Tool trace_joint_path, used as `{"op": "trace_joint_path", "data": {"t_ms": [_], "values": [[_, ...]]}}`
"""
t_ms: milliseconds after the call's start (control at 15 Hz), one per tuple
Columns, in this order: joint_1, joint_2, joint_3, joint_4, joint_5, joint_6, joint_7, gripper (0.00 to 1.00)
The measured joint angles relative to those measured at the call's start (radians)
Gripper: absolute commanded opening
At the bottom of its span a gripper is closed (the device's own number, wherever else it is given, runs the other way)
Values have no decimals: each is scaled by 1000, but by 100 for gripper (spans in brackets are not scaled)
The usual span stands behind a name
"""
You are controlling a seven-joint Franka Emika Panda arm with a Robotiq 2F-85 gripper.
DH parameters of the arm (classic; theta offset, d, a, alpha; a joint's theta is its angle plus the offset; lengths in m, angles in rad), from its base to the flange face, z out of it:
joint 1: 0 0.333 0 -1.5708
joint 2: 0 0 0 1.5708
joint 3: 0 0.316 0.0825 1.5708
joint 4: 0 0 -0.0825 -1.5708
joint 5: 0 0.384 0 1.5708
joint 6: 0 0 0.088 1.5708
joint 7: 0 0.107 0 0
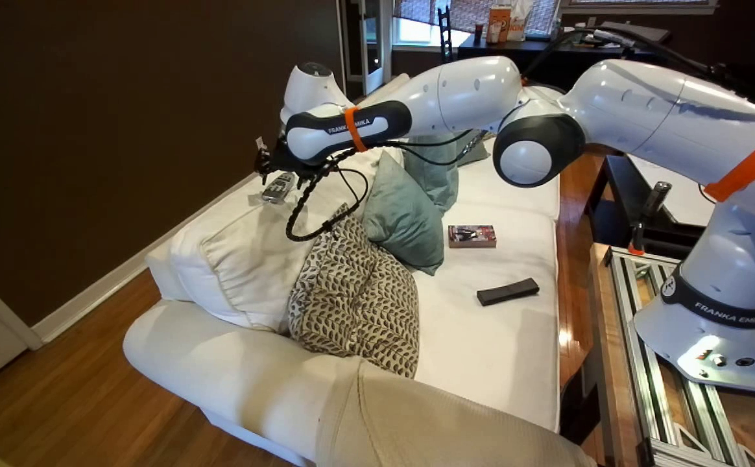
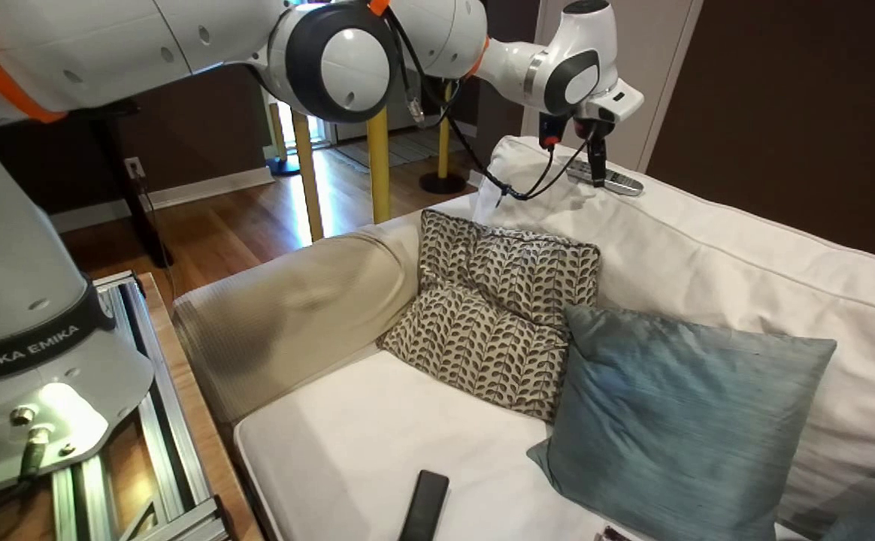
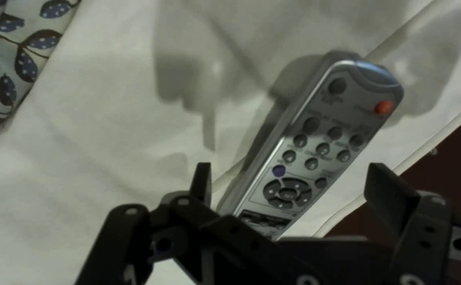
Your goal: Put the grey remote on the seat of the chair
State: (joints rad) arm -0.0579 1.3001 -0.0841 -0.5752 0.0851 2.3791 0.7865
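Poised with a parted Robotiq gripper [image 3: 290, 178] over a silver-grey remote control [image 3: 307, 156] lying on the top edge of the backrest [image 2: 708, 255] of a white sofa [image 1: 241, 259], toward its end corner — holding nothing, with spread fingers [image 3: 387, 196] to either side in the wrist view. Lined up, by appearances, but not yet grasped. Left to do — grip, lift, carry, lower onto the seat cushion [image 1: 475, 350].

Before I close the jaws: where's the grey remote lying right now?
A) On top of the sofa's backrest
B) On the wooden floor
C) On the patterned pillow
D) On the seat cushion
A, since both exterior views show the grey remote along the white top of the sofa's backrest, up above the patterned pillow.
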Motion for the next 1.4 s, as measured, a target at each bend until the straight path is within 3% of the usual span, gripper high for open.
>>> {"op": "trace_joint_path", "data": {"t_ms": [200, 267, 333, 467, 800, 1400], "values": [[3, 13, 0, 0, 0, 20, -11, 100], [4, 17, 0, 0, 0, 26, -15, 96], [5, 20, 0, 0, 0, 31, -20, 77], [6, 24, 0, 1, 0, 32, -28, 70], [6, 26, -2, 10, -1, 32, -30, 31], [7, 13, -13, 26, -1, 31, 12, 29]]}}
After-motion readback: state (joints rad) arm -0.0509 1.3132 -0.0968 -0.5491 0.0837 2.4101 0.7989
